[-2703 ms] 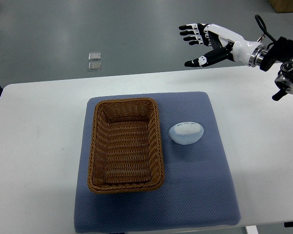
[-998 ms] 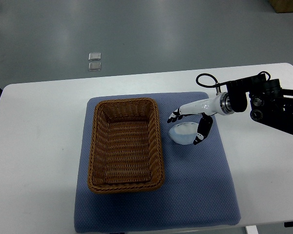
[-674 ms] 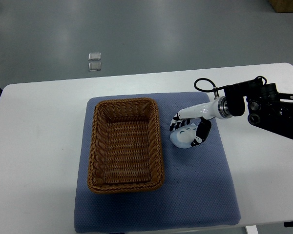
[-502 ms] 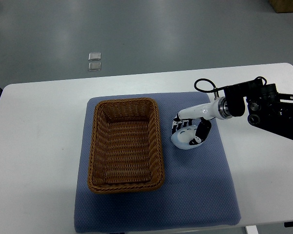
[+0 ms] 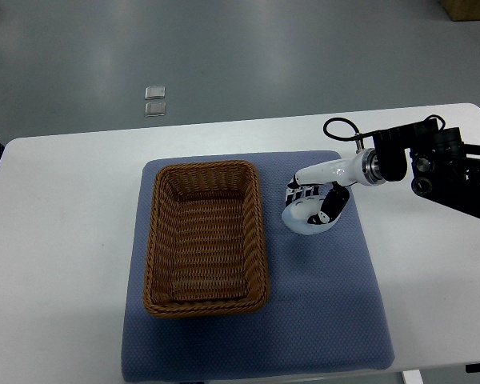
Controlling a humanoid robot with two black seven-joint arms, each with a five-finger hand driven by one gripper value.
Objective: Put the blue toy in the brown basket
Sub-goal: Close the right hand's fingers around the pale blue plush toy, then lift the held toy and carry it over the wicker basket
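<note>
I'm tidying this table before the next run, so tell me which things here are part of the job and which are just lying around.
Part of the job:
- blue toy, on the pad right of the basket, right hand closed around it
- brown basket, nothing in it

Just lying about:
- blue pad under both
- white table
- two small clear squares on the floor beyond the table
</note>
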